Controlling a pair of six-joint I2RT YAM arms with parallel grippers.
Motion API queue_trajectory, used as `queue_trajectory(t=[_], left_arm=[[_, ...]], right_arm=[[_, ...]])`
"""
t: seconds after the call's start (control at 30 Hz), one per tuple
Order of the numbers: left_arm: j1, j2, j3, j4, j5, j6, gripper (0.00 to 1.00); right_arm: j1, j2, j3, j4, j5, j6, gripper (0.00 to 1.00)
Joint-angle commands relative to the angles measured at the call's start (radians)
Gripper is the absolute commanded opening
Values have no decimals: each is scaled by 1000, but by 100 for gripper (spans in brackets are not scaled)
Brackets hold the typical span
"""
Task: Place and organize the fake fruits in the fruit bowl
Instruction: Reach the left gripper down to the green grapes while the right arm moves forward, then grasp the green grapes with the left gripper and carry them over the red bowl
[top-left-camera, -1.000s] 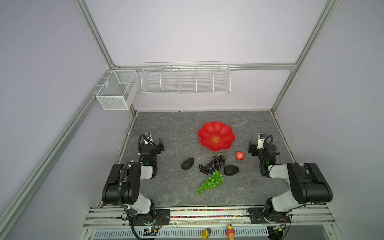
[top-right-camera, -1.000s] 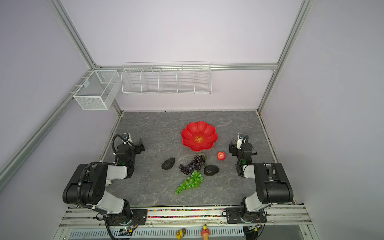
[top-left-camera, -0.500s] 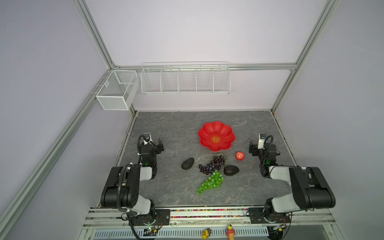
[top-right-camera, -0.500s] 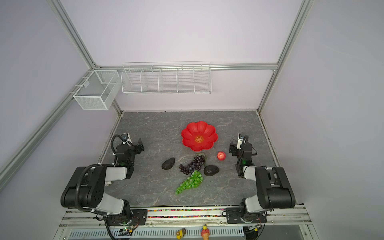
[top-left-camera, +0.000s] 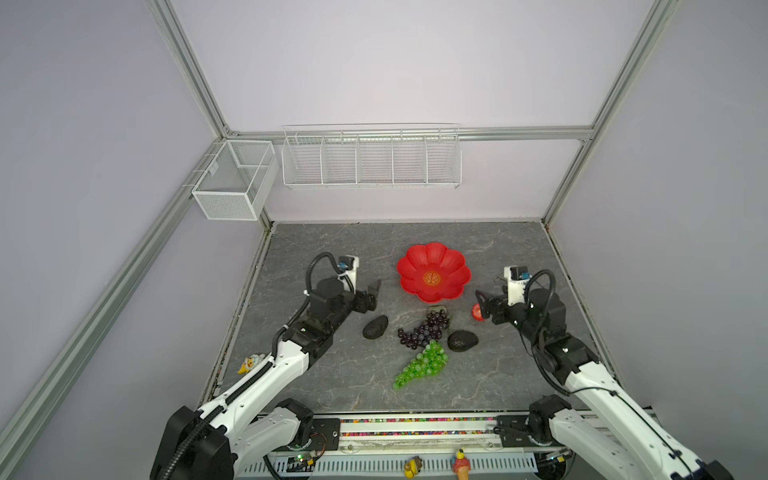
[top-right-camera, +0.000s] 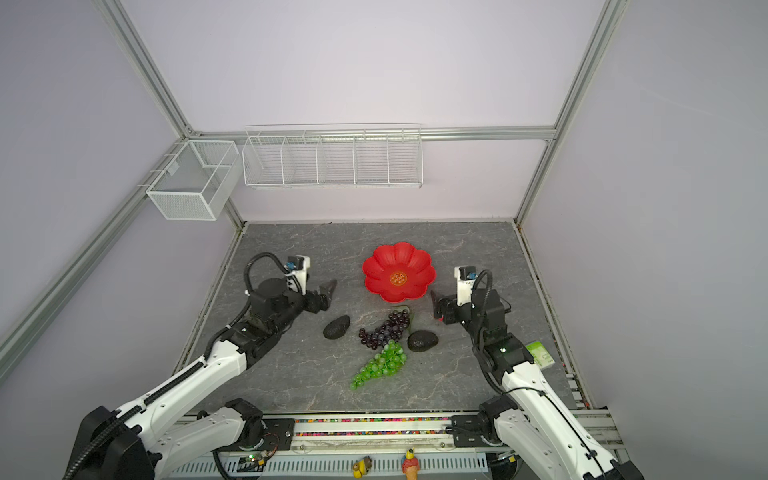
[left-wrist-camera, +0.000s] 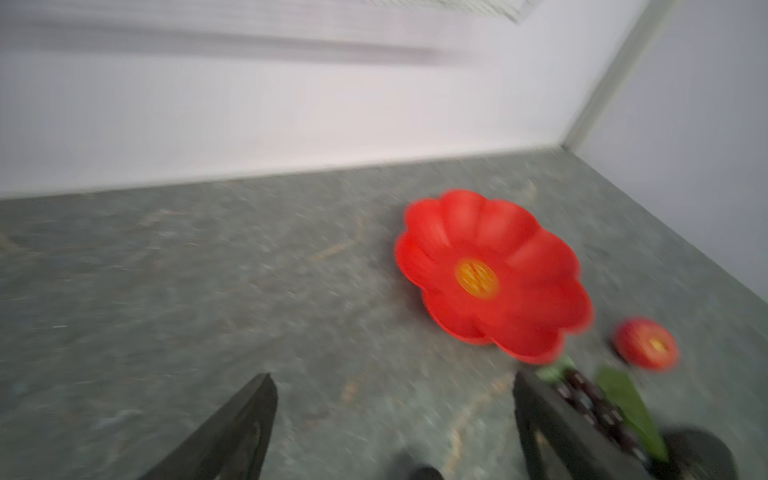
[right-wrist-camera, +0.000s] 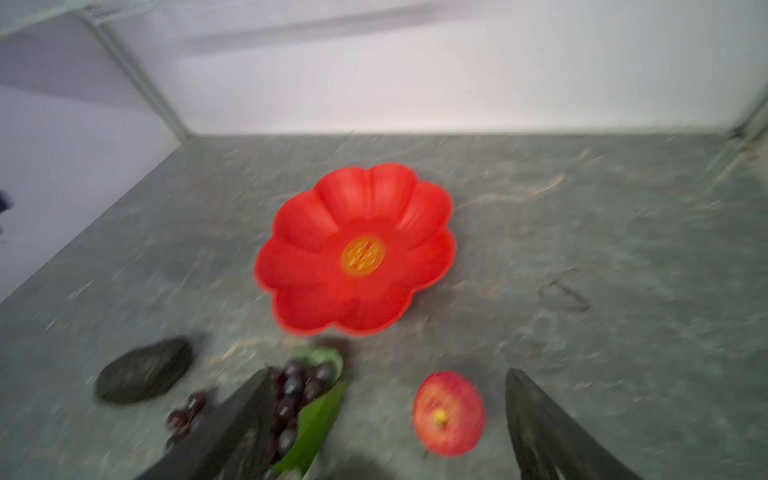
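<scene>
The right gripper (right-wrist-camera: 386, 376) hangs with its jaws wide apart. In its wrist view the red apple (right-wrist-camera: 449, 413) sits between them, on the desk (top-left-camera: 332, 374) just beside the fruit bowl (top-left-camera: 434, 259). The left gripper (top-left-camera: 371, 296), also spread, hovers near one avocado (top-left-camera: 375, 327). The purple grapes (top-left-camera: 424, 330), green grapes (top-left-camera: 422, 365) and second avocado (top-left-camera: 462, 340) lie between the arms, outside the bowl.

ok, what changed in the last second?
Both arms unfolded and reached in toward the fruit. The left end effector swung toward the table's middle. The right end effector closed in on the red apple. Both are open and nothing has been gripped. The fruit bowl, left avocado, right avocado, purple grape bunch, green grape bunch and the apple stayed put.
</scene>
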Motion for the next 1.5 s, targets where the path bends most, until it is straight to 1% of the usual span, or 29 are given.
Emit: queue_trajectory(t=[0.0, 0.07, 0.17, 0.3, 0.4, 0.53, 0.8, 1.1, 1.17, 1.27, 1.37, 1.47], left_arm=[[-137, 41, 3, -94, 141, 28, 88], [-215, 80, 26, -120, 156, 59, 88], [-269, 130, 69, -204, 212, 55, 85], [-358, 132, 67, -291, 175, 33, 83], [-409, 124, 38, -280, 155, -7, 82], [-439, 164, 17, -246, 149, -43, 82], [-499, 314, 50, -206, 132, -48, 79], [-527, 495, 113, -208, 145, -45, 77], [-536, 527, 125, -202, 144, -45, 73], [-546, 553, 138, -195, 124, -43, 64], [-550, 558, 138, -190, 122, -39, 54], [-551, 547, 126, -186, 121, -36, 48]], right_arm=[[101, -68, -61, -152, -13, 113, 88], [164, -93, -79, -167, 0, 141, 88], [251, -111, -89, -208, 33, 187, 88], [360, -131, -107, -245, 84, 231, 88], [420, -142, -119, -256, 101, 248, 88], [476, -151, -126, -274, 123, 251, 88], [495, -196, -126, -302, 155, 236, 88], [495, -269, -131, -322, 185, 214, 88], [495, -265, -118, -336, 196, 201, 88], [495, -256, -107, -348, 202, 196, 88], [496, -257, -106, -360, 198, 210, 88], [495, -280, -117, -367, 198, 231, 88]])
